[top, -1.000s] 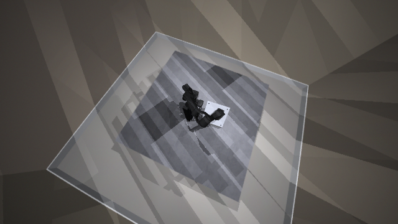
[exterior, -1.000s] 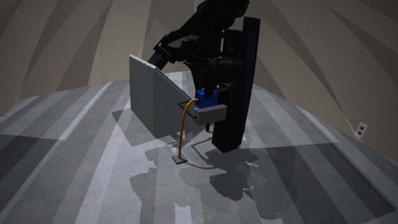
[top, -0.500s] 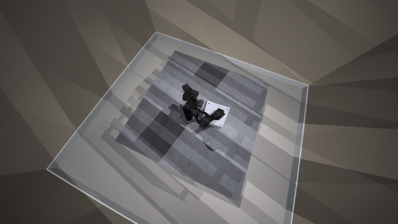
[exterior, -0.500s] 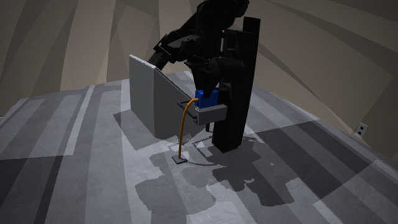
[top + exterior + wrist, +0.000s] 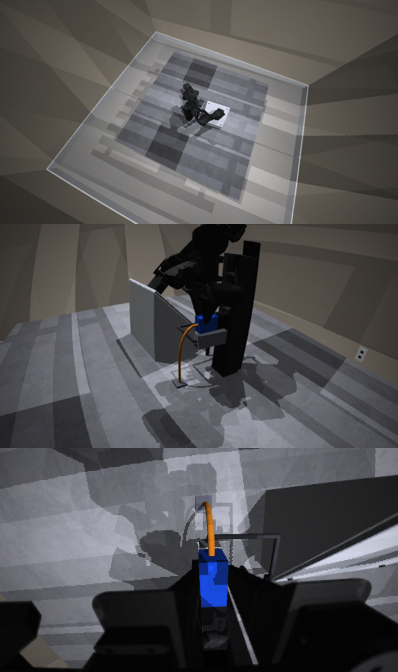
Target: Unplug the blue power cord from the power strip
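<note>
2 fingers of the gripper (image 5: pixel 214 598) are clenched on the blue plug (image 5: pixel 205 323), which looks seated in the grey power strip (image 5: pixel 211 338). Orange cord (image 5: pixel 181 351) drops below the strip. I'd pull straight away from the strip, no twisting, then let go once it's free.

one blue plug (image 5: pixel 206 323), one orange cord (image 5: pixel 183 348), one grey power strip (image 5: pixel 211 338), one black post (image 5: pixel 239 317), one wall socket (image 5: pixel 360 354)

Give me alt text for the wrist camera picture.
The gripper is shut on a blue plug, its dark fingers on either side. An orange cord arcs from the plug's far end down to the grey striped floor.
</note>
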You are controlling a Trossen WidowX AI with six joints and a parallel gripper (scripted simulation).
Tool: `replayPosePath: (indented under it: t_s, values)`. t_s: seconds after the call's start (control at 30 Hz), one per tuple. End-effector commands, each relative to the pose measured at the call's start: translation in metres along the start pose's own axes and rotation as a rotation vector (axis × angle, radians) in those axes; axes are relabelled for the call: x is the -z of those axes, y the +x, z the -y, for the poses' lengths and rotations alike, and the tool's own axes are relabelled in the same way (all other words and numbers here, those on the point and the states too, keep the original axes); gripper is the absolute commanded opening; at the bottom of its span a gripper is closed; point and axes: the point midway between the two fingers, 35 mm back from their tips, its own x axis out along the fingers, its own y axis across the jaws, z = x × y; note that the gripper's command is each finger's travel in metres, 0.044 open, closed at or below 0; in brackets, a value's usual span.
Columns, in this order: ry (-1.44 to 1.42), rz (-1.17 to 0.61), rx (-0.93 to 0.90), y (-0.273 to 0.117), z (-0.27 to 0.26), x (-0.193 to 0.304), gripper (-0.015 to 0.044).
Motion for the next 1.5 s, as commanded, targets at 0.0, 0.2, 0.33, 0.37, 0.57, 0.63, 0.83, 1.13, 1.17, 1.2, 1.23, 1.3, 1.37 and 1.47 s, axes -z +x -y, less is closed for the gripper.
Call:
replayPosePath:
  t_s: [0.0,0.2,0.33,0.37,0.57,0.63,0.83,1.13,1.17,1.2,1.23,1.3,1.37,1.47]
  values:
    - [0.009,0.059,-0.007,-0.007,-0.001,-0.026,0.0]
    - [0.01,0.059,-0.007,-0.009,-0.001,-0.036,0.0]
    - [0.01,0.059,-0.007,-0.01,-0.001,-0.043,0.0]
    - [0.01,0.059,-0.007,-0.011,-0.001,-0.044,0.0]
    - [0.011,0.059,-0.007,-0.013,0.0,-0.054,0.0]
    - [0.011,0.059,-0.007,-0.014,0.001,-0.057,0.0]
    - [0.011,0.056,-0.007,-0.012,0.002,-0.058,0.0052]
    - [0.011,0.054,-0.007,-0.008,0.003,-0.053,0.0289]
    - [0.011,0.054,-0.007,-0.008,0.003,-0.053,0.0315]
    - [0.011,0.054,-0.007,-0.008,0.003,-0.053,0.0341]
    - [0.011,0.054,-0.007,-0.008,0.003,-0.053,0.0368]
    - [0.012,0.055,-0.007,-0.011,0.003,-0.06,0.042]
    - [0.012,0.057,-0.008,-0.015,0.002,-0.076,0.044]
    - [0.011,0.058,-0.008,-0.023,0.003,-0.105,0.044]
